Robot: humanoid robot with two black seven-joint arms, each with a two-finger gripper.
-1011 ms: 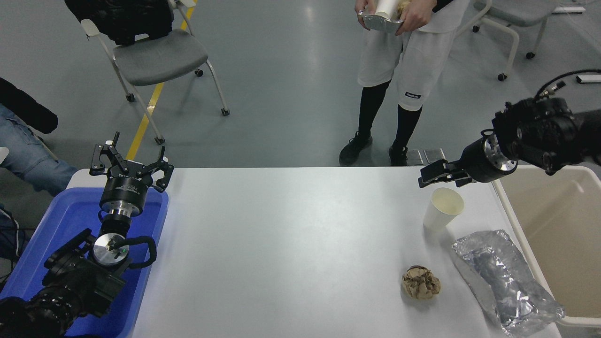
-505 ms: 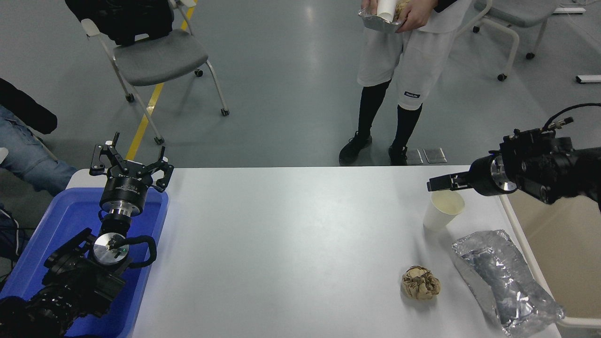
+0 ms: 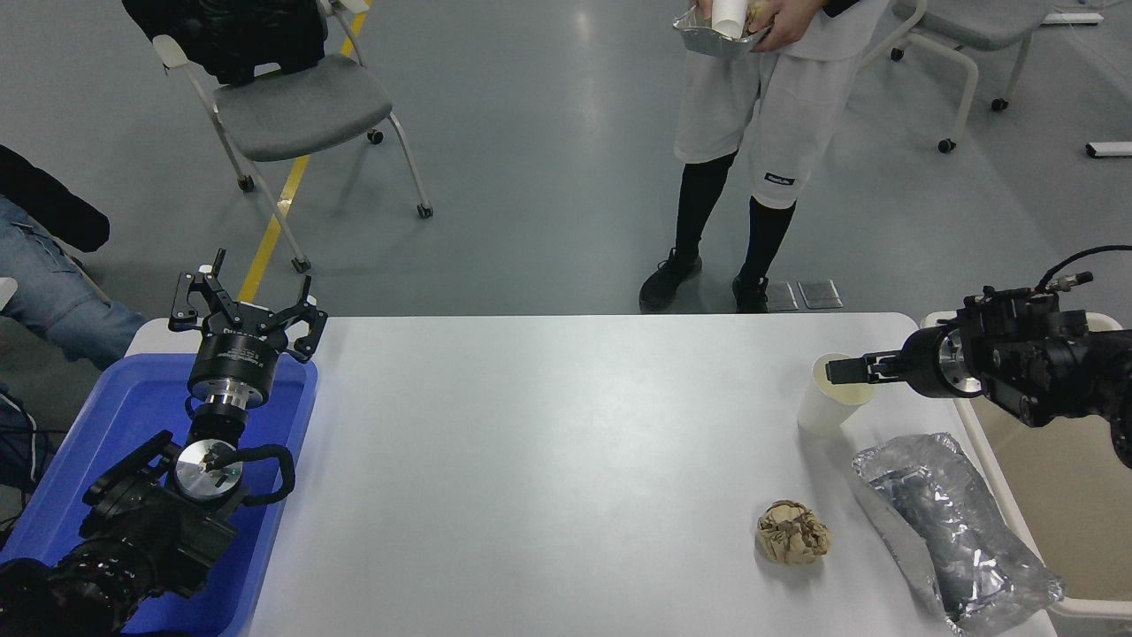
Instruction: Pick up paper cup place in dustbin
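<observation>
The white paper cup (image 3: pixel 824 402) stands upright near the table's far right, its cream inside showing. My right gripper (image 3: pixel 847 372) reaches in from the right, level with the cup's rim and over its mouth. It is seen edge-on and looks open, with nothing gripped. The beige dustbin (image 3: pixel 1074 504) stands just off the table's right edge, partly behind my right arm. My left gripper (image 3: pixel 248 305) is parked open over the blue tray (image 3: pixel 106 425) at the lower left.
A crinkled silver foil tray (image 3: pixel 955 522) lies between the cup and the dustbin. A crumpled brown paper ball (image 3: pixel 792 532) sits in front of the cup. A person (image 3: pixel 761 106) stands at the far side holding another foil tray and cup.
My right arm has come down and drawn back to the right, bringing the gripper from above and beyond the cup to rim height. The cup has stayed in place.
</observation>
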